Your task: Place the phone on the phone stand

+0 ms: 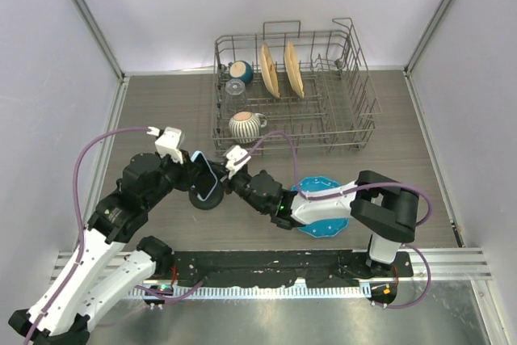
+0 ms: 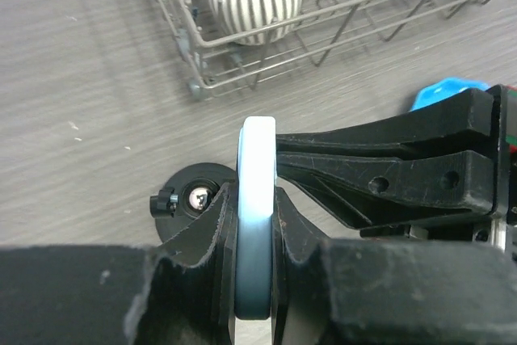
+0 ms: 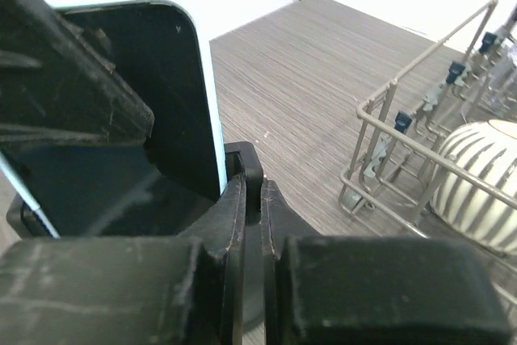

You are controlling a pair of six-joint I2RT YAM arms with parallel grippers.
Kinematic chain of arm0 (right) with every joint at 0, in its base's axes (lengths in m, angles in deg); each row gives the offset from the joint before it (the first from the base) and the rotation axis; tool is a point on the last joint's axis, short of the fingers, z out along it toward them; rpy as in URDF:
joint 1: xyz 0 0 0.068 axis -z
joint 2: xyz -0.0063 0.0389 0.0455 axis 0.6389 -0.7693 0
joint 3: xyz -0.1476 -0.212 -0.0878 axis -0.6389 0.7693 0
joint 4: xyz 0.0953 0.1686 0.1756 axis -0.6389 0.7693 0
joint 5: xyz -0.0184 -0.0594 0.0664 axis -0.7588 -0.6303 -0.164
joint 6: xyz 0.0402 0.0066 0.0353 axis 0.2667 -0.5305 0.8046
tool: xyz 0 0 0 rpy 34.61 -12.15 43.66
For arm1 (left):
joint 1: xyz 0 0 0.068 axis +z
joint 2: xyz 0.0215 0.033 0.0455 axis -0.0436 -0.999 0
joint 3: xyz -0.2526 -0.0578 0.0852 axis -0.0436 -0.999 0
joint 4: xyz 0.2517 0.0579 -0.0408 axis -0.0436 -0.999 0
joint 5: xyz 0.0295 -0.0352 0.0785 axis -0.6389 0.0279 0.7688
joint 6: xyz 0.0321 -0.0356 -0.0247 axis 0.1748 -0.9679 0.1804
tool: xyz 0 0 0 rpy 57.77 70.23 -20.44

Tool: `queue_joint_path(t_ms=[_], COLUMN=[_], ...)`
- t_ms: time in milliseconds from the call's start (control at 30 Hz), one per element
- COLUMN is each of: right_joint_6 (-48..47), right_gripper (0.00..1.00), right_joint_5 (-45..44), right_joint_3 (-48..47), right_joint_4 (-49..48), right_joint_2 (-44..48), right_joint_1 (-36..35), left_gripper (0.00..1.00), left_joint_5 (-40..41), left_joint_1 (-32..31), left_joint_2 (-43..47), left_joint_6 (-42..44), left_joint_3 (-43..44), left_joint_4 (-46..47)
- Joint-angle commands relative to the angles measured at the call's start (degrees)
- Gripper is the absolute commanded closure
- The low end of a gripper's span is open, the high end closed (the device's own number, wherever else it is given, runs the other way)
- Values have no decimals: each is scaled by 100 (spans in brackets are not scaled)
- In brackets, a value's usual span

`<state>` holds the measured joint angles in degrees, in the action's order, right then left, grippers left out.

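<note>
pinched the phone [image 2: 258,163] in the left hand [image 2: 257,236] above the phone stand [image 2: 194,197]; pressed the right hand [image 3: 252,195] together at its 3 o'clock.

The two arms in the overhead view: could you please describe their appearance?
The left arm and right arm have white shells with black joints; a purple cable loops along each, and a white camera block sits at each wrist. The left hand and right hand are matte black with scuffed fingers.

No legible text, labels or numbers
</note>
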<state>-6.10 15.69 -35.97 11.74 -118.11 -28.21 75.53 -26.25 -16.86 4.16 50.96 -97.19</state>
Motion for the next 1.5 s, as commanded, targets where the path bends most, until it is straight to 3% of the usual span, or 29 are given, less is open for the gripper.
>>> queue_joint_path(t_ms=[0, 100, 133, 233, 467, 600, 800, 1000, 1167, 1267, 1333, 1367, 1400, 1433, 1467], right_joint_6=[-137, 127, 128, 49, -284, -777, -1743, -2587, -3334, -3380, -2394, -1890, -1424, -819, -743], right_gripper=[99, 100, 100, 100, 99, 100, 100, 99, 100, 99, 96, 95, 89, 67, 60], right_joint_5=[-1989, -1823, -1839, -2234, -3158, -3421, -4054, -4441, -4318, -3547, -2434, -1672, 738, 1841, 2617], right_joint_3=[-880, -1687, -1828, -1760, -1645, -1873, -2340, -2024, -996, -609, -529, -538, -660, -696, -679], right_joint_4=[398, 1757, 2014, 1798, 910, 681, 296, -591, -1717, -1309, 139, 797, 2109, 2426, 2516], right_joint_2=[87, 70, 70, 44, -62, -132, -396, -204, 342, 737, 1184, 1395, 1562, 1694, 1704], right_joint_1=[-239, -362, -414, -607, -1283, -1803, -2444, -2358, -1954, -1533, -1155, -605, -173, 197, 592], left_gripper=[100, 100, 100, 100, 100, 100, 100, 100, 100, 100, 100, 100, 100, 100, 100], left_joint_5=[2559, 3453, 4091, 4703, 4276, 3606, 3456, 3202, 2938, 2605, 2342, 2218, 2104, 2007, 1815], left_joint_1=[-410, -1506, -1641, -1686, -1573, -1072, -1036, -1036, -1036, -1036, -1036, -1036, -1036, -1027, -1036], left_joint_2=[79, -17, -314, -755, -677, -405, -317, -141, 52, 149, 271, 316, 386, 430, 509], left_joint_6=[1724, 2217, 2209, 1919, 1778, 1497, 1725, 1725, 1664, 1629, 1550, 1541, 1541, 1541, 1532], left_joint_3=[-171, -453, -488, -462, -681, -848, -919, -901, -744, -542, -489, -462, -453, -444, -410], left_joint_4=[25, 404, 405, 404, 835, 897, 985, 914, 678, 485, 423, 414, 422, 431, 414])
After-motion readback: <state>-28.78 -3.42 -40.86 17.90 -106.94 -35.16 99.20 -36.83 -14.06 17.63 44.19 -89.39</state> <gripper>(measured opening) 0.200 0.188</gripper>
